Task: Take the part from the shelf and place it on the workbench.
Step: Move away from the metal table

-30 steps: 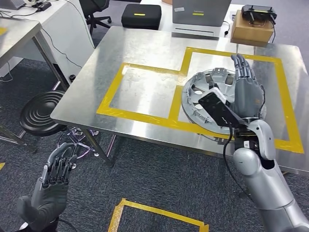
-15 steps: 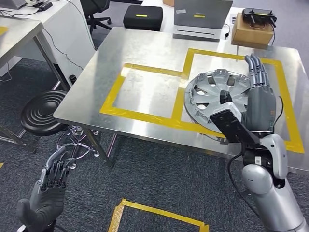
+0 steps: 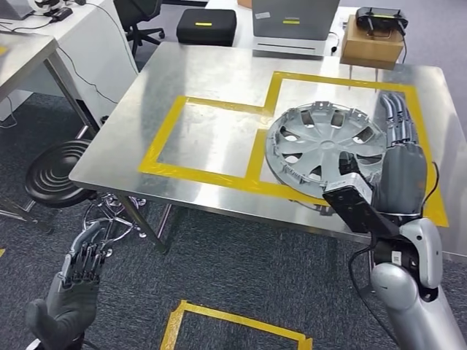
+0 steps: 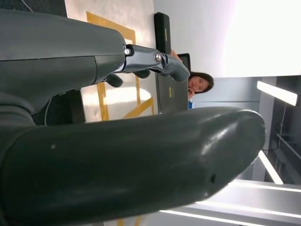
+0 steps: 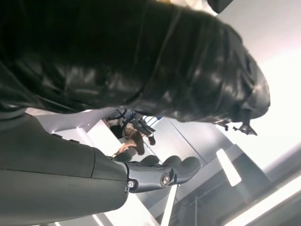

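I see hubcap point(image 3: 325, 141) flat on surface point(image 3: 220, 80) | right hand point(image 3: 400, 157) spread beside it, rim part-hidden | left hand point(image 3: 77, 281) loosely spread, low, holding nothing

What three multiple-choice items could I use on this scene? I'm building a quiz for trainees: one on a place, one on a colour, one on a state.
1. Where does the hubcap lie?
A. on the stool
B. on the workbench
C. on the floor

2. What colour is the tape on the workbench?
A. yellow
B. red
C. blue

3. How is the right hand?
A. closed in a fist
B. gripping the laptop
C. fingers extended beside the hubcap

Answers: 1 B, it rests on the metal top across a tape line. 2 A, the outlines are yellow. 3 C, the fingers lie straight along the rim, holding nothing.
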You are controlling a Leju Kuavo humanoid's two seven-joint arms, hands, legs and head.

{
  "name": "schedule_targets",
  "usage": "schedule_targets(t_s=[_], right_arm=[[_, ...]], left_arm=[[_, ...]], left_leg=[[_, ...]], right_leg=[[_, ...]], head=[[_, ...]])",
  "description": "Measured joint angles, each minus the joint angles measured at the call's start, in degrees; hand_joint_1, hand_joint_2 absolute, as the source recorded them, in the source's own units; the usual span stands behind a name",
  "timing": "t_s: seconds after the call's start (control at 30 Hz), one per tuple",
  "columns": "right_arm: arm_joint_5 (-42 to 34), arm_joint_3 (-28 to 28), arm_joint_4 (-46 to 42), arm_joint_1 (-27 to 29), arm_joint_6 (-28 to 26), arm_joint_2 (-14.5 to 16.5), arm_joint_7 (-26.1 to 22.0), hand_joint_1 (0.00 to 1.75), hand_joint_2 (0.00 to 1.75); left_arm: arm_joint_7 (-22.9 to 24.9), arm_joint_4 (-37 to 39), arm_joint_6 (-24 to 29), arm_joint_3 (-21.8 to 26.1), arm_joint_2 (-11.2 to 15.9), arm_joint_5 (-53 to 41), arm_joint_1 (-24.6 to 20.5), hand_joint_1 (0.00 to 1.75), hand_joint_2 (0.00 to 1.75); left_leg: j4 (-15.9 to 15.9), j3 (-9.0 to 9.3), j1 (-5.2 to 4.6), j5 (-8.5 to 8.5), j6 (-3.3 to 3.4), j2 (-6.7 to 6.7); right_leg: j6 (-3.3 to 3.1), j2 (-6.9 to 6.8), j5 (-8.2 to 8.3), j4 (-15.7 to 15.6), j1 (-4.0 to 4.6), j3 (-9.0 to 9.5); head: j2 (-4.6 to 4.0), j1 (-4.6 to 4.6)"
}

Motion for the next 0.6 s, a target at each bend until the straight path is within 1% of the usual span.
schedule_targets(t_s=[0.03, 0.07, 0.13, 0.17, 0.2, 0.23, 0.27, 0.3, 0.33, 0.37, 0.4, 0.47, 0.5, 0.53, 0.57, 0.6], right_arm=[[-0.15, -0.19, -0.22, 0.31, 0.01, -0.04, -0.1, 0.0, 0.0], [-0.32, -0.38, -0.4, 0.59, 0.03, -0.08, -0.21, 0.0, 0.0], [-0.56, -0.67, -0.66, 1.27, 0.02, -0.11, -0.55, 0.0, 0.0], [-0.65, -0.77, -0.75, 1.7, 0.0, -0.12, -0.78, 0.0, 0.0], [-0.79, -0.88, -0.87, 2.16, -0.03, -0.12, -0.99, 0.0, 0.0], [-0.98, -0.98, -1.04, 2.58, -0.05, -0.12, -1.2, 0.0, 0.0], [-1.21, -1.06, -1.25, 2.91, -0.09, -0.12, -1.39, 0.0, 0.0], [-1.48, -1.13, -1.5, 3.21, -0.16, -0.12, -1.62, 0.0, 0.0], [-1.84, -1.2, -1.74, 3.48, -0.29, -0.12, -1.89, 0.0, 0.0], [-2.29, -1.31, -1.97, 3.8, -0.43, -0.12, -2.16, 0.0, 0.0], [-2.76, -1.44, -2.14, 4.15, -0.56, -0.12, -2.41, 0.0, 0.0], [-3.5, -1.73, -2.48, 4.81, -0.69, -0.12, -2.78, 0.0, 0.0], [-3.65, -1.88, -2.64, 5.08, -0.72, -0.12, -2.89, 0.0, 0.0], [-3.73, -2.03, -2.79, 5.27, -0.74, -0.13, -2.96, 0.0, 0.0], [-3.78, -2.17, -2.89, 5.41, -0.76, -0.13, -3.01, 0.0, 0.0], [-3.85, -2.3, -2.92, 5.53, -0.78, -0.14, -3.02, 0.0, 0.0]], left_arm=[[0.01, 0.0, 0.03, -0.01, 0.01, 0.01, -0.01, 0.0, 0.0], [0.02, 0.0, 0.05, -0.01, 0.03, 0.0, -0.02, 0.0, 0.0], [0.07, 0.01, 0.11, -0.02, 0.05, -0.03, -0.02, 0.0, 0.0], [0.1, 0.01, 0.16, -0.02, 0.07, -0.05, -0.02, 0.0, 0.0], [0.15, 0.02, 0.23, -0.02, 0.09, -0.07, -0.02, 0.0, 0.0], [0.22, 0.02, 0.31, -0.02, 0.1, -0.08, -0.02, 0.0, 0.0], [0.33, 0.02, 0.37, -0.02, 0.1, -0.09, -0.03, 0.0, 0.0], [0.45, 0.01, 0.43, -0.02, 0.12, -0.09, -0.03, 0.0, 0.0], [0.56, 0.0, 0.5, -0.03, 0.15, -0.11, -0.05, 0.0, 0.0], [0.62, -0.02, 0.57, -0.03, 0.17, -0.13, -0.06, 0.0, 0.0], [0.64, -0.03, 0.62, -0.04, 0.22, -0.14, -0.06, 0.0, 0.0], [0.65, -0.04, 0.68, -0.04, 0.27, -0.15, 0.0, 0.0, 0.0], [0.66, -0.04, 0.68, -0.05, 0.3, -0.15, 0.02, 0.0, 0.0], [0.66, -0.04, 0.68, -0.05, 0.33, -0.15, 0.01, 0.0, 0.0], [0.66, -0.04, 0.69, -0.07, 0.34, -0.15, 0.02, 0.0, 0.0], [0.66, -0.04, 0.69, -0.08, 0.37, -0.15, 0.03, 0.0, 0.0]], left_leg=[[1.37, -0.52, 0.05, -1.31, -0.2, 0.02], [3.84, -1.46, 0.08, -3.24, -0.39, 0.05], [11.07, -4.1, 0.06, -7.49, -0.5, 0.06], [13.99, -5.03, 0.03, -8.7, -0.41, 0.06], [15.2, -5.18, -0.04, -8.8, -0.19, 0.05], [14.13, -4.27, -0.19, -7.76, 0.2, 0.05], [11.0, -2.39, -0.4, -5.96, 0.76, 0.05], [6.66, 0.03, -0.73, -4.28, 1.57, 0.04], [2.68, 2.24, -1.04, -3.03, 2.25, 0.07], [-0.06, 3.69, -1.36, -2.27, 2.66, 0.08], [-1.54, 4.32, -1.66, -2.0, 2.89, 0.09], [-2.25, 3.97, -1.89, -1.06, 2.72, 0.12], [-2.69, 3.6, -1.78, -0.42, 2.77, 0.23], [-3.08, 3.14, -1.58, 0.33, 2.89, 0.34], [-3.42, 2.52, -1.36, 1.12, 2.99, 0.46], [-3.46, 1.86, -1.29, 1.72, 3.09, 0.55]], right_leg=[[-0.45, -0.05, 0.15, -0.04, -0.02, -0.19], [-0.89, -0.11, 0.36, -0.1, 0.0, -0.44], [-1.49, -0.19, 0.8, -0.09, 0.29, -1.09], [-1.68, -0.22, 1.04, -0.07, 0.5, -1.44], [-1.8, -0.24, 1.3, -0.07, 0.73, -1.77], [-1.86, -0.23, 1.58, -0.06, 0.98, -2.08], [-1.9, -0.2, 1.87, -0.07, 1.23, -2.35], [-1.9, -0.19, 2.16, -0.08, 1.37, -2.55], [-1.78, -0.18, 2.47, -0.1, 1.52, -2.71], [-1.53, -0.23, 2.82, -0.17, 1.46, -2.8], [-1.18, -0.29, 3.2, -0.28, 1.29, -2.87], [-0.38, -0.38, 4.05, -0.66, 1.02, -2.99], [-0.08, -0.34, 3.85, -0.62, 0.99, -3.22], [0.17, -0.29, 2.73, 0.01, 1.03, -3.71], [0.4, -0.23, 0.6, 1.64, 1.04, -4.38], [0.62, -0.19, -2.1, 4.1, 0.96, -5.14]], head=[[0.0, -0.11], [0.0, -0.19], [0.0, -0.31], [0.0, -0.32], [0.0, -0.32], [0.0, -0.32], [0.0, -0.32], [0.0, -0.29], [0.0, -0.23], [0.0, -0.27], [0.0, -0.31], [0.0, -0.44], [0.0, -0.44], [0.0, -0.35], [0.0, -0.25], [0.0, -0.18]])
